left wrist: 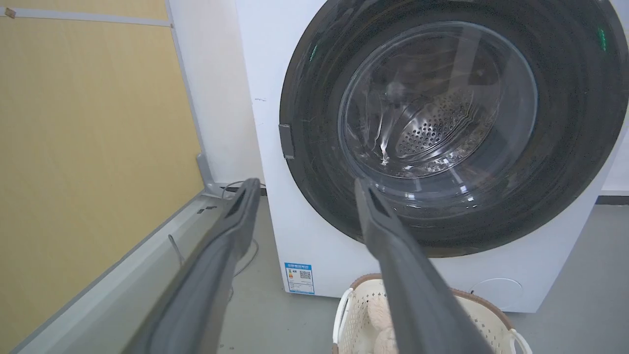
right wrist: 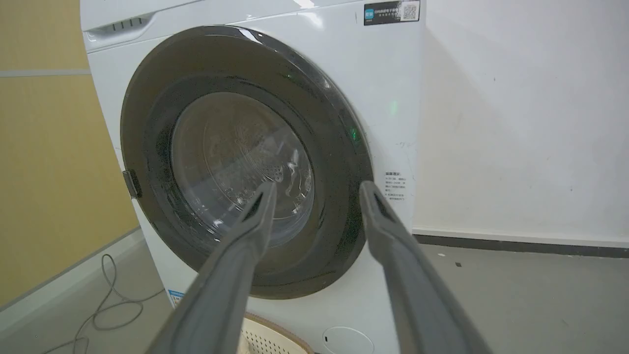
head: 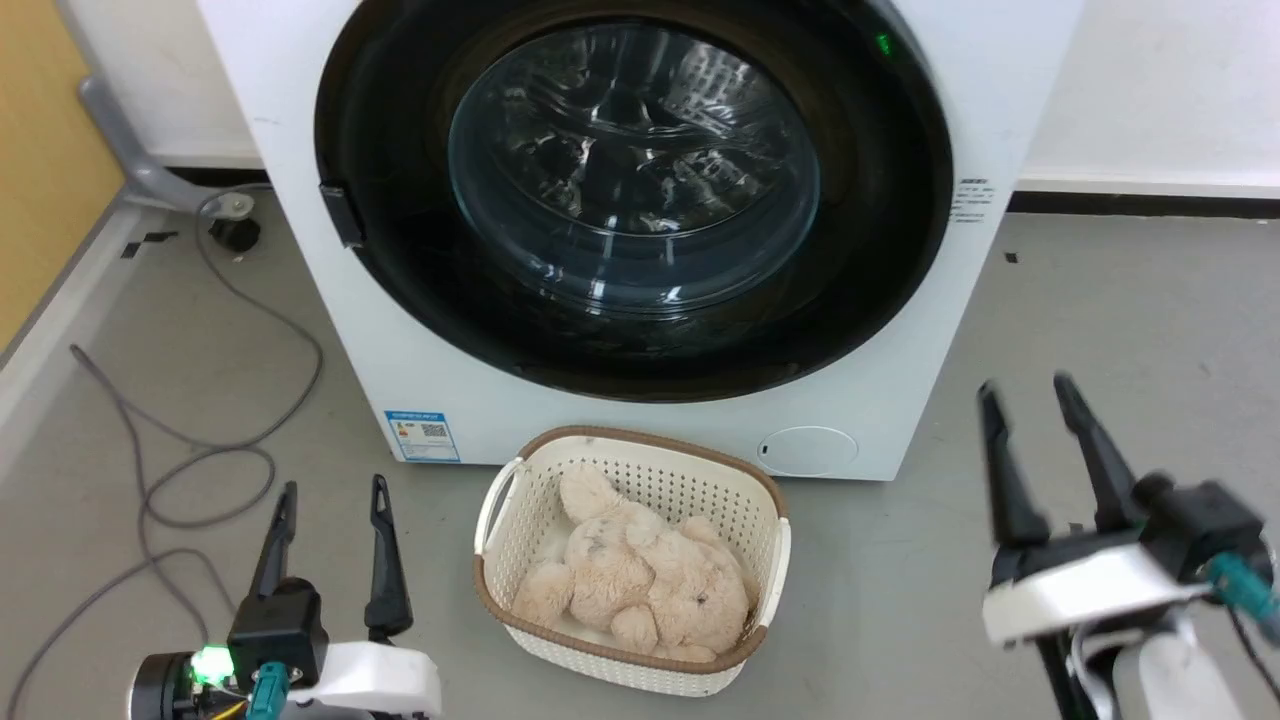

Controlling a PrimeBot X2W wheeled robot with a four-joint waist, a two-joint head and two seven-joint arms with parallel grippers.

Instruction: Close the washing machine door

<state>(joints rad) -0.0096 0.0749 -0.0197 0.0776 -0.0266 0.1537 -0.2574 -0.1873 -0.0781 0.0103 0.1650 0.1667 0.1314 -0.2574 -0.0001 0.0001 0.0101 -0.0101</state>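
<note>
The washing machine door, a glossy black disc with a clear glass bowl window, lies flat against the white machine front, its small handle tab at the left rim. The same door faces me in the left wrist view, and the door fills the middle of the right wrist view. My left gripper is open low at the left, well short of the machine. At the lower right my right gripper is open too, with nothing between its fingers.
A cream basket holding a beige plush toy stands on the grey floor right before the machine. Grey cables loop on the floor at the left beside a yellow wall panel. A white wall is to the right.
</note>
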